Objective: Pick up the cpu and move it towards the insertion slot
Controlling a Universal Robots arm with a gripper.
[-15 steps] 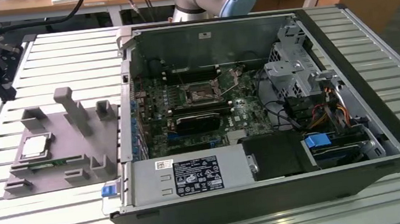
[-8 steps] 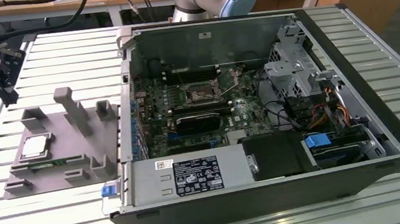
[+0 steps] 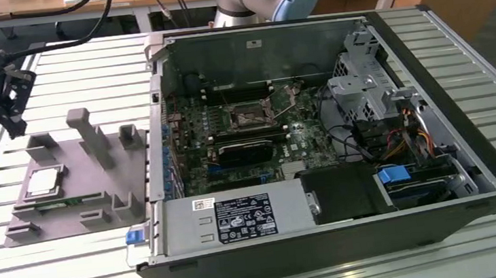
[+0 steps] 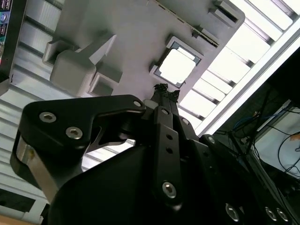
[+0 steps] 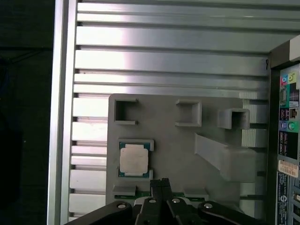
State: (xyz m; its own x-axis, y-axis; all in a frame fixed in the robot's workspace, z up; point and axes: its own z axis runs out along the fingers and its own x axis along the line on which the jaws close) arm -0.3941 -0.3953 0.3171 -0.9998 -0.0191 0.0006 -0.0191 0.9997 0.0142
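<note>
Exterior view: fixed off arm, set high, looks down at slant over whole slatted table (image 3: 59, 68). Open computer case (image 3: 221, 56) fills mid-frame, grey holder (image 3: 79, 182) at exterior view's left, both seen from afar.
First wrist view: rides arm, faces straight down past gripper (image 5: 160, 182) onto holder, much nearer.
Second wrist view: sits close behind gripper body, looks along it at slant toward holder.
All three views share holder with cpu (image 3: 44, 180). Both wrist views share case's outer edge.

Grey holder plate (image 5: 174, 154), on slatted metal table (image 5: 164, 61). The cpu (image 5: 134, 159) lay flat in a square recess of the plate, silver top up. Black gripper (image 5: 160, 182), fingertips together and holding nothing, was near the cpu. Computer case (image 5: 286, 140) with coloured ports stood beside the plate.
</note>
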